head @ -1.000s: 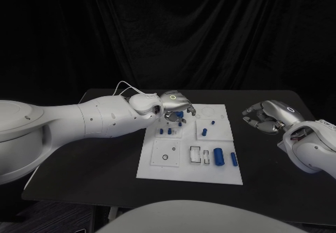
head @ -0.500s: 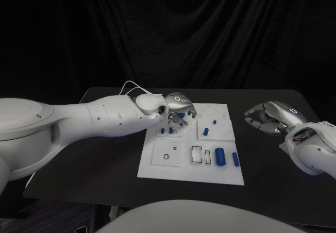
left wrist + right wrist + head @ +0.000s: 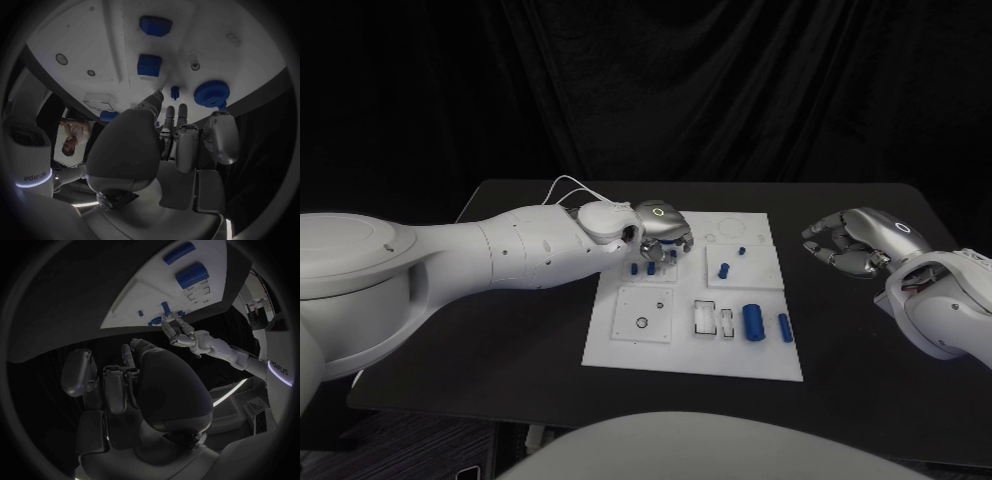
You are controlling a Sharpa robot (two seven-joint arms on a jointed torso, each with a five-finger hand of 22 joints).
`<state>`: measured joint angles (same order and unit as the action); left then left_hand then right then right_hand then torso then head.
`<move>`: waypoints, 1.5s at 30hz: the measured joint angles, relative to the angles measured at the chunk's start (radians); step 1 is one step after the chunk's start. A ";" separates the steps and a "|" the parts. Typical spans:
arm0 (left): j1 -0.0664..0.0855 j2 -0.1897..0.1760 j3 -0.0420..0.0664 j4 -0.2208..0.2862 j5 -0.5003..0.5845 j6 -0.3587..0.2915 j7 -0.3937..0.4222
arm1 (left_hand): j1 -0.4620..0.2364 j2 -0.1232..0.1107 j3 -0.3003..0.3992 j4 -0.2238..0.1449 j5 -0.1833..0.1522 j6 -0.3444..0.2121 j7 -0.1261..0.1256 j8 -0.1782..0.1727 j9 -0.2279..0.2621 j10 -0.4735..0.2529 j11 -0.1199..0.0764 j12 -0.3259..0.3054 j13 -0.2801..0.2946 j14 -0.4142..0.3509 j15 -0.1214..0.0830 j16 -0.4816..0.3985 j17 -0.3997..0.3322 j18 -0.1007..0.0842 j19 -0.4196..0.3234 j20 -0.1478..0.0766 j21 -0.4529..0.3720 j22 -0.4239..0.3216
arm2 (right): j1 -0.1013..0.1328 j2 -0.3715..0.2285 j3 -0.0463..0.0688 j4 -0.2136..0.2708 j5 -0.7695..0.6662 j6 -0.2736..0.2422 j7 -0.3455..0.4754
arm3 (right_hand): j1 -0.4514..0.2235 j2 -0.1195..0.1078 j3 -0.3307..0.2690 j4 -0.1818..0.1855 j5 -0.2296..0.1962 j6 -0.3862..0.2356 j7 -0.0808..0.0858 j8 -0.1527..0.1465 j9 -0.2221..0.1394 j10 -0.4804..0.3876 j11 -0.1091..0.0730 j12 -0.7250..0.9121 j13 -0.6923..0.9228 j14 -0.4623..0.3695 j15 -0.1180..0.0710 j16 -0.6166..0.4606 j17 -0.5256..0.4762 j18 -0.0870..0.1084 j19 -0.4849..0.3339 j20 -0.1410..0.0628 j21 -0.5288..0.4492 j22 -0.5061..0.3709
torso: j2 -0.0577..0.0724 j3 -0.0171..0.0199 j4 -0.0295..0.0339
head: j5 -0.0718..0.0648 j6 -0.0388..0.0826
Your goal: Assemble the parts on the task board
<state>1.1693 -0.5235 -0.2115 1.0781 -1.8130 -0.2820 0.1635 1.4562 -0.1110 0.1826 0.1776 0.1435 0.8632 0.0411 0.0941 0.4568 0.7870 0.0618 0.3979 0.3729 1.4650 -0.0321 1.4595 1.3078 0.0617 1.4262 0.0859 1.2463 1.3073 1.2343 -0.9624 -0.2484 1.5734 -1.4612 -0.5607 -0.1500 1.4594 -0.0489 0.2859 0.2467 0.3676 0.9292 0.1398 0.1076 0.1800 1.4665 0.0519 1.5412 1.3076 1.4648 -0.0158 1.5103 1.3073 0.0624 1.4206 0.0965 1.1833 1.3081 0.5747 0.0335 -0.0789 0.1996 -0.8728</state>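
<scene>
The white task board point(image 3: 629, 345) lies mid-table. My left hand point(image 3: 661, 224) hovers over its far left corner, fingers pointing down at a blue gear point(image 3: 211, 92) and a small blue peg point(image 3: 175, 91); nothing sits between the fingers point(image 3: 169, 114). Two blue blocks point(image 3: 150, 65) stand further along the board point(image 3: 81, 35). Two small pegs point(image 3: 642, 268) stand just nearer than the hand. A large blue cylinder point(image 3: 753, 322) and a smaller one point(image 3: 783, 327) lie at the near right. My right hand point(image 3: 855, 240) hangs off the board's right side, fingers curled in, empty.
A blue piece point(image 3: 723, 270) and a peg point(image 3: 737, 252) occupy the board's middle right section. White slotted inserts point(image 3: 713, 319) lie beside the large cylinder. A small ring point(image 3: 639, 323) marks the near left section. Black table point(image 3: 488, 330) surrounds the board.
My left hand has sunk a little toward the board's far left corner and its wrist has turned. The right hand has stayed almost in place.
</scene>
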 measured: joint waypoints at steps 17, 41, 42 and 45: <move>-0.015 0.007 0.000 -0.032 0.000 0.007 -0.002 | 0.004 0.004 0.078 -0.052 0.130 0.010 0.025 -0.016 -0.015 0.008 -0.008 -0.015 -0.013 0.000 0.000 -0.002 0.000 0.000 -0.004 -0.004 -0.008 0.000 | 0.000 0.003 0.000 -0.003 0.000 0.001 0.000 | 0.000 0.000 0.000 0.000 0.000 0.000 0.000 0.000 0.000 0.000 0.000 0.000 0.000 0.000 0.000 0.000 0.000 0.000 0.000 0.000 0.000 0.000 | 0.001 -0.0009 -0.0007 | 0.000 0.000; -0.019 0.002 0.001 -0.038 -0.001 -0.011 0.013 | 0.001 0.007 0.159 -0.092 0.120 0.138 0.020 0.030 0.005 0.157 -0.055 0.004 -0.010 0.000 -0.022 -0.024 0.000 0.000 -0.007 -0.029 -0.018 0.000 | 0.000 0.011 0.000 -0.009 0.000 0.002 0.000 | 0.000 0.000 0.000 0.000 0.000 0.000 0.000 0.000 0.000 0.000 0.000 0.000 0.000 0.000 0.000 0.000 0.000 0.000 0.000 0.000 0.000 -0.001 | 0.000 0.0001 -0.0001 | -0.001 0.000; -0.019 0.001 0.001 -0.037 -0.001 -0.014 0.016 | 0.000 0.008 0.159 -0.092 0.120 0.142 0.020 0.032 0.006 0.163 -0.056 0.004 -0.010 0.000 -0.022 -0.024 0.000 0.000 -0.007 -0.029 -0.018 0.000 | 0.000 0.011 0.000 -0.009 0.000 0.002 0.000 | 0.000 0.000 0.000 0.000 0.000 0.000 0.000 0.000 0.000 0.000 0.000 0.000 0.000 0.000 0.000 0.000 0.000 0.000 0.000 0.000 0.000 -0.001 | 0.000 0.0002 0.0000 | -0.001 0.000; -0.020 -0.001 0.000 -0.037 -0.001 -0.026 0.025 | -0.004 0.012 0.164 -0.098 0.120 0.150 0.025 0.034 0.012 0.177 -0.053 0.004 -0.010 0.000 -0.022 -0.031 0.000 0.000 -0.007 -0.029 -0.018 0.000 | 0.000 0.011 0.000 -0.009 0.000 0.002 0.000 | 0.000 0.000 0.000 0.000 0.000 0.000 0.000 0.000 0.000 0.000 0.000 0.000 0.000 0.000 0.000 0.000 0.000 0.000 0.000 0.000 0.000 -0.001 | 0.000 0.0003 0.0005 | -0.001 0.000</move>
<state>1.1495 -0.5241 -0.2110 1.0413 -1.8139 -0.3077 0.1880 1.4521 -0.0990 0.3468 0.0799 0.2632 1.0135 0.0660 0.1276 0.4689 0.9642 0.0087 0.4017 0.3628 1.4652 -0.0539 1.4287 1.3075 0.0616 1.4192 0.0567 1.2285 1.3073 1.2343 -0.9511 -0.2484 1.5642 -1.4612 -0.5583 -0.1504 1.4594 -0.0489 0.2859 0.2467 0.3675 0.9292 0.1398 0.1076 0.1801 1.4665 0.0518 1.5411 1.3073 1.4648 -0.0158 1.5100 1.3073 0.0624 1.4206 0.0966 1.1833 1.3075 0.5751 0.0337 -0.0784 0.1987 -0.8728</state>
